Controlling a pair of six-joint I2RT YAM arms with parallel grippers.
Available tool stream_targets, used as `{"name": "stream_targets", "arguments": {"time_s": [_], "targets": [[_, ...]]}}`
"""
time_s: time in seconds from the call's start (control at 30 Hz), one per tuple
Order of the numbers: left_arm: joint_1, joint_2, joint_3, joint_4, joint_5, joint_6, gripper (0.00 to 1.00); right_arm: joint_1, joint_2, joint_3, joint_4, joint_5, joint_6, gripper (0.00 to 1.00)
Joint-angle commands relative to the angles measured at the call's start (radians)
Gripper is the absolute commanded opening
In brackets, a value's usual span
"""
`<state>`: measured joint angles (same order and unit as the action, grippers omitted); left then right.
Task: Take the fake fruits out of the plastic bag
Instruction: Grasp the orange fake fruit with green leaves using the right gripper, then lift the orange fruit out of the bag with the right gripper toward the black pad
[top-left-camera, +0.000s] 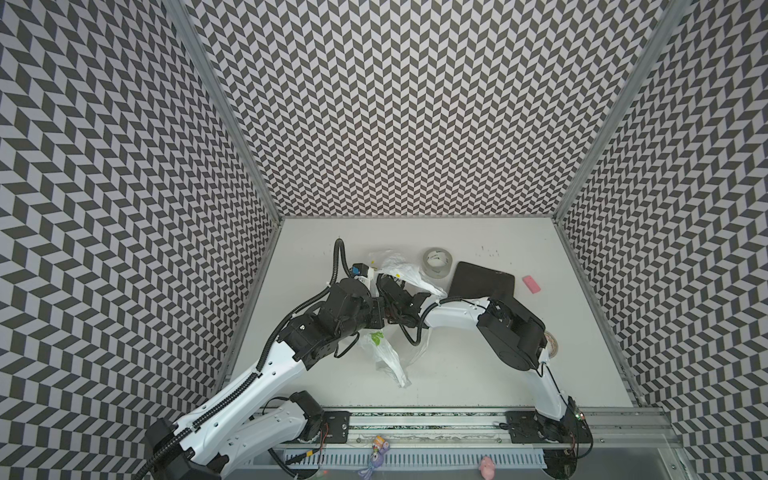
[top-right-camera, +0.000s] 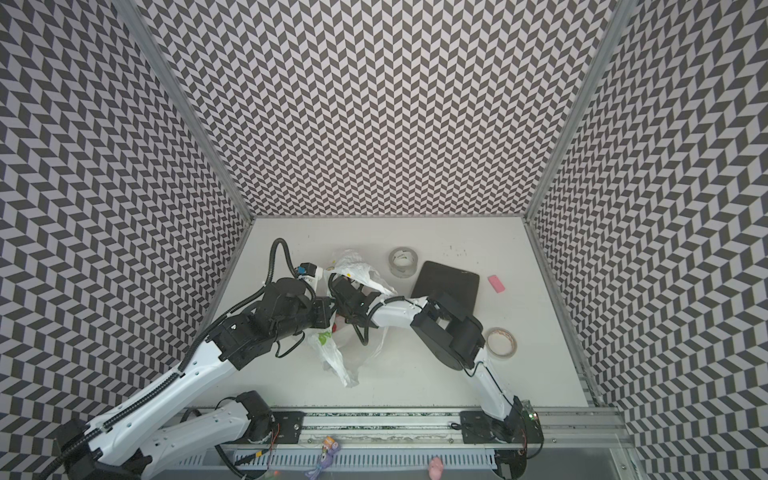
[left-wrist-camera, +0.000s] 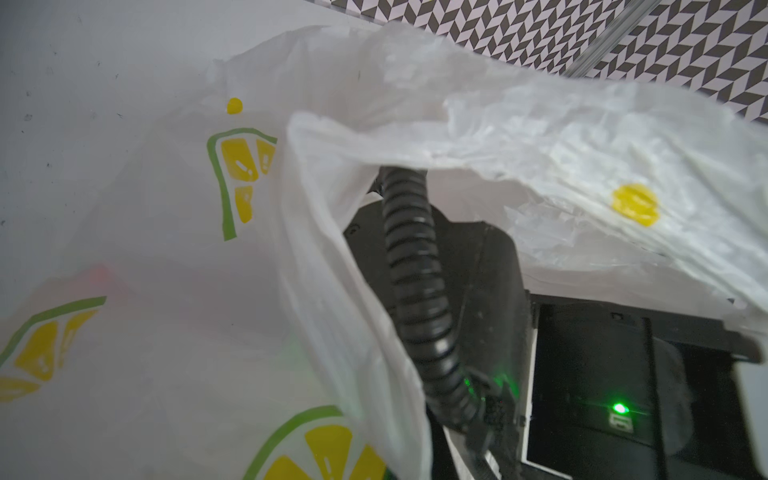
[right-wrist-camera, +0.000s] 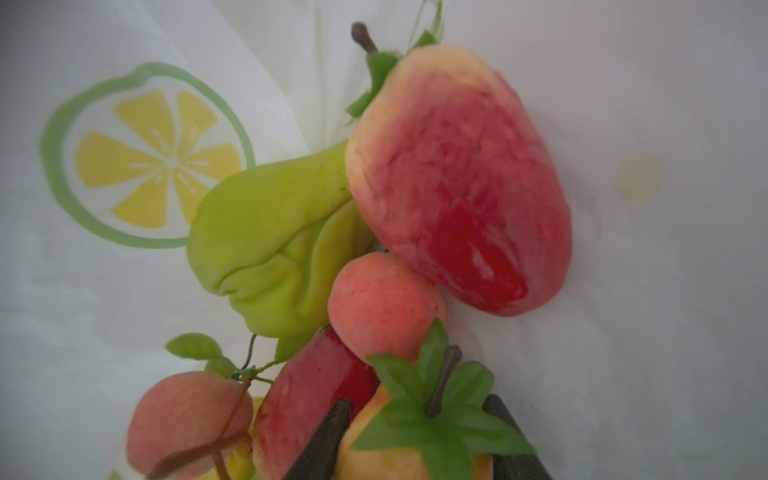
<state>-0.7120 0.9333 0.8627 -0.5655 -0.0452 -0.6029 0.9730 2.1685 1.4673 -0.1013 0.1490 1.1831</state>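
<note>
The white plastic bag (top-left-camera: 388, 353) printed with lemon slices lies mid-table in both top views, its mouth lifted between my two wrists (top-right-camera: 353, 270). My left gripper's fingers are hidden behind the bag film (left-wrist-camera: 187, 291); the bag's rim runs down to them and hangs taut, so it is shut on the bag. My right gripper (right-wrist-camera: 419, 401) is inside the bag (right-wrist-camera: 644, 291), with its dark fingers (right-wrist-camera: 332, 428) pressed on both sides of an orange fake fruit (right-wrist-camera: 386, 455) with a green leafy top. Beyond it lie a big red fruit (right-wrist-camera: 457, 178), a green pear (right-wrist-camera: 270, 241) and small peach-coloured ones (right-wrist-camera: 382, 303).
Behind the bag stand a clear tape roll (top-left-camera: 436, 262), a black flat tablet (top-left-camera: 482, 280) and a pink block (top-left-camera: 531, 284). A second tape roll (top-right-camera: 501, 341) sits by my right elbow. Patterned walls enclose three sides, and the arm rail runs along the front.
</note>
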Motion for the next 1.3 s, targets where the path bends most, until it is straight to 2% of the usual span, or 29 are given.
{"name": "stream_targets", "arguments": {"time_s": [0.0, 0.1, 0.27, 0.57, 0.9, 1.1, 1.27], "targets": [[-0.006, 0.003, 0.032, 0.031, -0.03, -0.001, 0.0, 0.004, -0.012, 0.01, -0.029, 0.019, -0.012, 0.37], [-0.006, 0.007, 0.035, 0.029, -0.048, -0.004, 0.0, 0.003, -0.063, -0.005, -0.026, 0.016, -0.043, 0.37], [-0.005, 0.016, 0.036, 0.04, -0.091, -0.017, 0.0, 0.009, -0.208, -0.134, 0.06, -0.009, -0.141, 0.37], [-0.006, 0.043, 0.056, 0.101, -0.119, -0.015, 0.0, 0.016, -0.444, -0.393, 0.181, -0.126, -0.463, 0.37], [-0.006, 0.085, 0.081, 0.137, -0.15, -0.011, 0.0, 0.025, -0.705, -0.52, 0.116, -0.253, -0.74, 0.37], [-0.005, 0.1, 0.085, 0.141, -0.144, 0.001, 0.0, 0.043, -0.887, -0.619, 0.076, -0.248, -0.926, 0.37], [-0.005, 0.099, 0.081, 0.144, -0.142, 0.006, 0.0, 0.048, -1.061, -0.658, 0.006, -0.281, -1.015, 0.37]]}}
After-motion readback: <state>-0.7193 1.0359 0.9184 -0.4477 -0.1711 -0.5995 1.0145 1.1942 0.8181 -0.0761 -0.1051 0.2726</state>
